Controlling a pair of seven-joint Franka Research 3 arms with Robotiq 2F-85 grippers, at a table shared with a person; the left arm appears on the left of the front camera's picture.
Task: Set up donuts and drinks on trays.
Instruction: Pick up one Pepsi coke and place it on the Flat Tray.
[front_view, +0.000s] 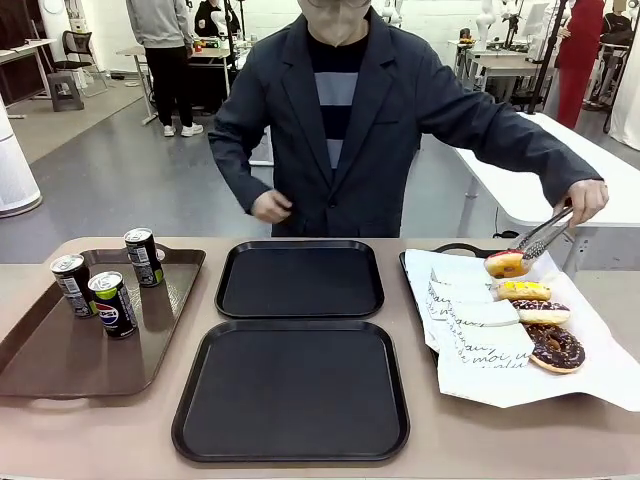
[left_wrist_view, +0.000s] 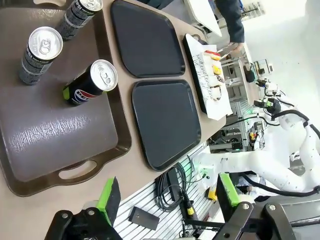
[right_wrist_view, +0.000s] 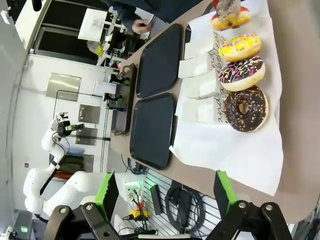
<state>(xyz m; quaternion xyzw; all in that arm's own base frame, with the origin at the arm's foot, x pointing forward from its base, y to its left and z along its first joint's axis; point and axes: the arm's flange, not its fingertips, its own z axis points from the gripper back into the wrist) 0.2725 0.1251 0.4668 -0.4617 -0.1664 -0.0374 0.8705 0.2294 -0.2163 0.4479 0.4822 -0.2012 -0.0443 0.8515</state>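
So far: both black trays (front_view: 290, 390) bare, nothing set out yet.
Cans (front_view: 110, 303): three, upright on brown tray (front_view: 60, 360), left of the trays; slim black metal, silver tops.
Donuts (front_view: 557, 348): four on white paper (front_view: 600, 380), right; iced rings, beside empty paper sleeves. Person's tongs (front_view: 545, 235) pinch the far one.
Trays: smooth plastic, near-square, rounded corners, raised rim.
Left gripper (left_wrist_view: 167, 192): spread, empty.
Right gripper (right_wrist_view: 165, 192): spread, empty.
Left to do: all donuts, all cans.

Pepsi logo on black can (left_wrist_view: 85, 89)
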